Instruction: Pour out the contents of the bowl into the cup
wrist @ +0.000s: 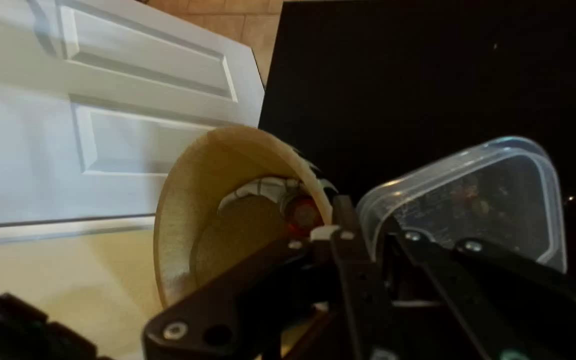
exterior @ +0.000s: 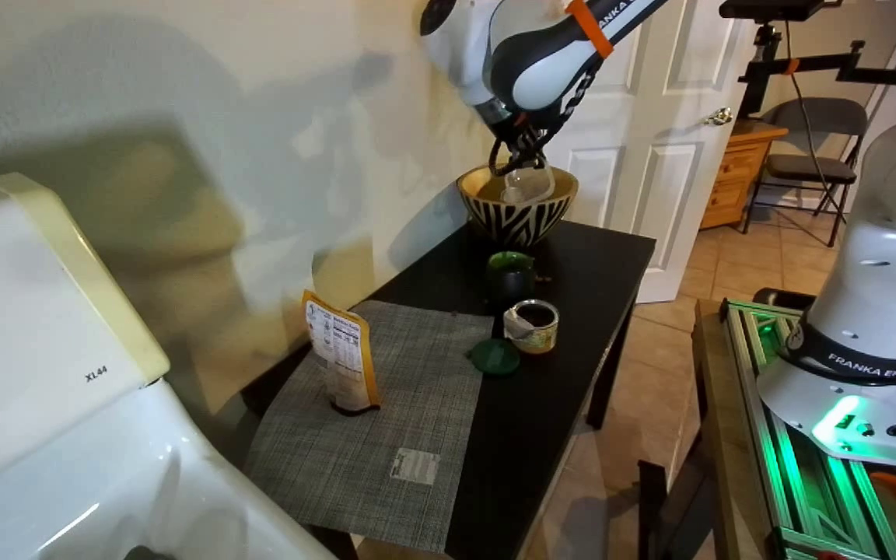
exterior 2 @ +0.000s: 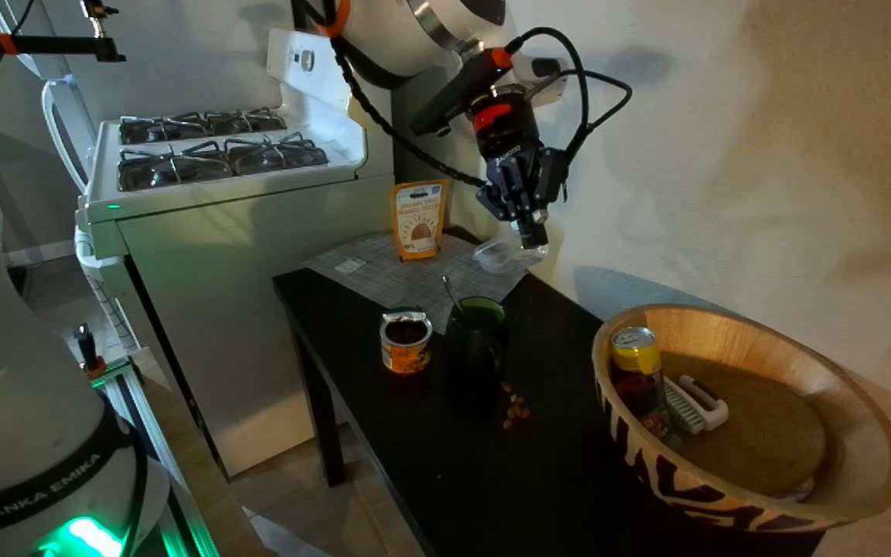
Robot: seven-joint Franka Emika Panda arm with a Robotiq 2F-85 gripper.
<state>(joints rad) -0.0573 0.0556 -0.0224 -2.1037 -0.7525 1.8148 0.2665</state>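
Your gripper (wrist: 367, 214) is clenched on the side of the clear plastic bowl (wrist: 513, 200), holding it over the desk (exterior 2: 461, 480). The dark green cup (exterior 2: 474, 348) stands between the desk's long edges, short of the corner where the striped wooden bowl (exterior: 514, 222) sits. Loose brown bits (exterior 2: 517, 411) beside the cup suggest the pour is partly done, some astray. The cup's fill is hidden, and whether anything remains in the clear plastic bowl you can't tell; any remainder is left to pour.
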